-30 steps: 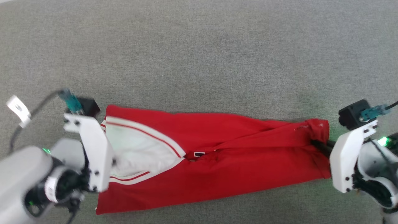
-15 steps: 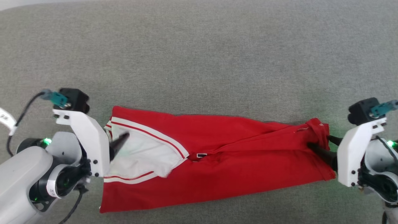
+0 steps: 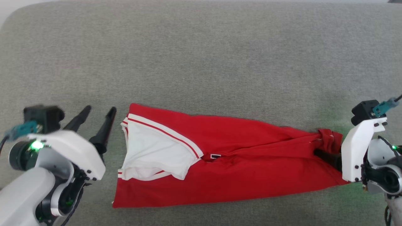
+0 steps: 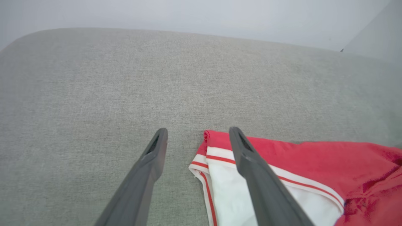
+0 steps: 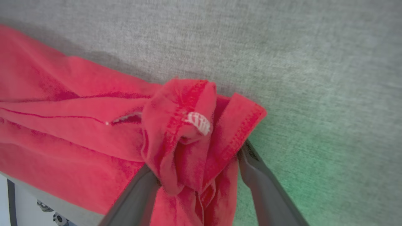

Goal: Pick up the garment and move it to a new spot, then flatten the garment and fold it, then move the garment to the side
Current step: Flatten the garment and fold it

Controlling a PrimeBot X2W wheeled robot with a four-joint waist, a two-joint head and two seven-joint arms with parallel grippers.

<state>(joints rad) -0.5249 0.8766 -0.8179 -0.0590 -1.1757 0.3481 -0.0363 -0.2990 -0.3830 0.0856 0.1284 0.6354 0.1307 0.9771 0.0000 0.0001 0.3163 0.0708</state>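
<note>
Red garment [image 3: 238, 163] lies stretched left to right across the near part of the grey table [image 3: 201, 62], white sleeve end at the left. My left gripper [image 3: 99, 109] is released, just left of that sleeve and off the cloth; my right gripper [image 5: 194, 157] straddles the bunched hem at the right end, tips buried, but it's open, not clamped. Risk: a right-only pull drags and re-wrinkles everything, or the wad slips out.
</note>
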